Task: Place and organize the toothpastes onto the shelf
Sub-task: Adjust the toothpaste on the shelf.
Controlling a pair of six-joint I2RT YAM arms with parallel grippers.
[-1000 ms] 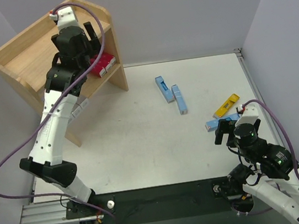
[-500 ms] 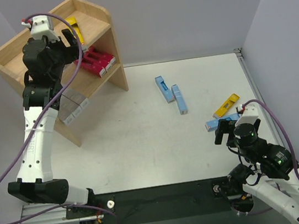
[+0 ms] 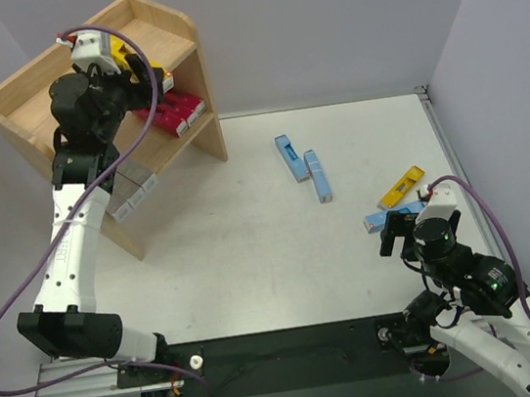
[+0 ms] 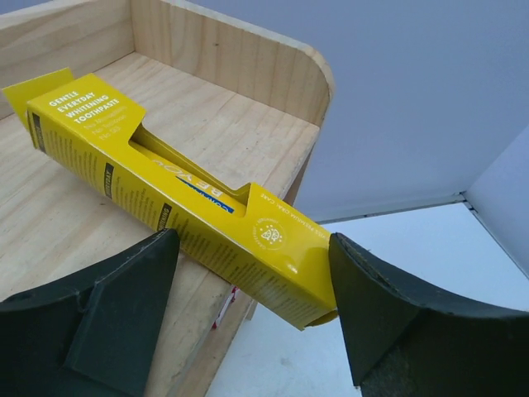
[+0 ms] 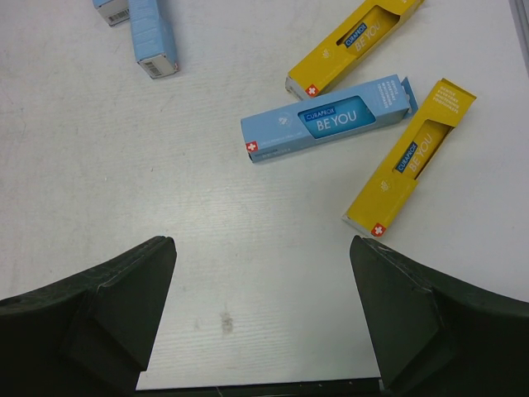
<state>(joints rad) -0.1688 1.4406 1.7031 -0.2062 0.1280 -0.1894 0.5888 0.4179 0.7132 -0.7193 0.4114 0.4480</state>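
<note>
The wooden shelf [image 3: 44, 103] stands at the far left. A yellow toothpaste carton [image 4: 165, 194] lies on its top tier [image 4: 50, 215], its near end jutting past the front edge; it also shows in the top view [image 3: 129, 48]. My left gripper [image 4: 252, 244] is open around that near end [image 3: 135, 67]. Magenta cartons [image 3: 176, 113] and silver-grey cartons [image 3: 132, 193] lie on the lower tier. My right gripper [image 5: 263, 248] is open and empty above the table [image 3: 389, 236]. Ahead of it lie a light blue carton [image 5: 326, 118] and two yellow cartons [image 5: 354, 45] [image 5: 411, 157].
Two more light blue cartons [image 3: 289, 159] [image 3: 318, 175] lie mid-table; both show in the right wrist view [image 5: 153, 37]. Grey walls close off the back and both sides. The shelf's raised side panel [image 4: 248, 58] stands just behind the yellow carton.
My left arm has swung left and its gripper has turned at the top tier, uncovering the yellow carton and more of the magenta cartons. The right arm has not moved.
</note>
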